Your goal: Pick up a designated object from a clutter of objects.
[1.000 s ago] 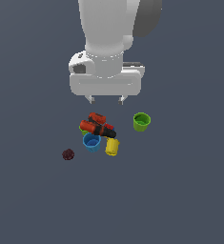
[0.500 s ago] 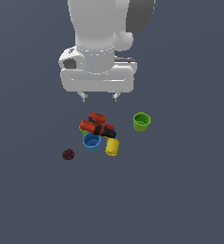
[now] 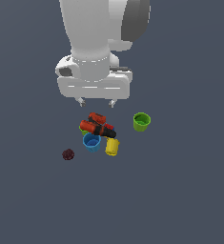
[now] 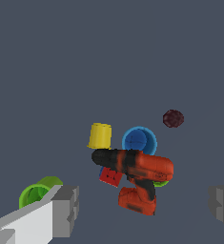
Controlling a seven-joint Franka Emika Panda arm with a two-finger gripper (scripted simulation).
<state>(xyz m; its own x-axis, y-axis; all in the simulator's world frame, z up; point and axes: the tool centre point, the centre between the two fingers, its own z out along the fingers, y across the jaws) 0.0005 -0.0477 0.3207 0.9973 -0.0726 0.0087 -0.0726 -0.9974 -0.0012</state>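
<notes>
The dark maroon bumpy ball (image 3: 68,154) lies alone on the grey floor, to the exterior view's left of the clutter; it also shows in the wrist view (image 4: 173,118). The clutter holds a red-orange-and-black drill-like tool (image 3: 97,126), a blue cup (image 3: 91,142), a yellow cup (image 3: 112,147) on its side and a green cup (image 3: 141,121) set apart. My gripper (image 3: 96,102) hangs open and empty above the clutter, well clear of the ball. In the wrist view its fingers (image 4: 66,209) frame the tool (image 4: 135,171).
Another green piece (image 4: 161,183) peeks from under the tool. In the wrist view the blue cup (image 4: 139,141), yellow cup (image 4: 100,136) and green cup (image 4: 37,193) surround the tool. The floor is plain dark grey.
The arm and gripper have shifted toward the exterior view's left. The objects have not moved.
</notes>
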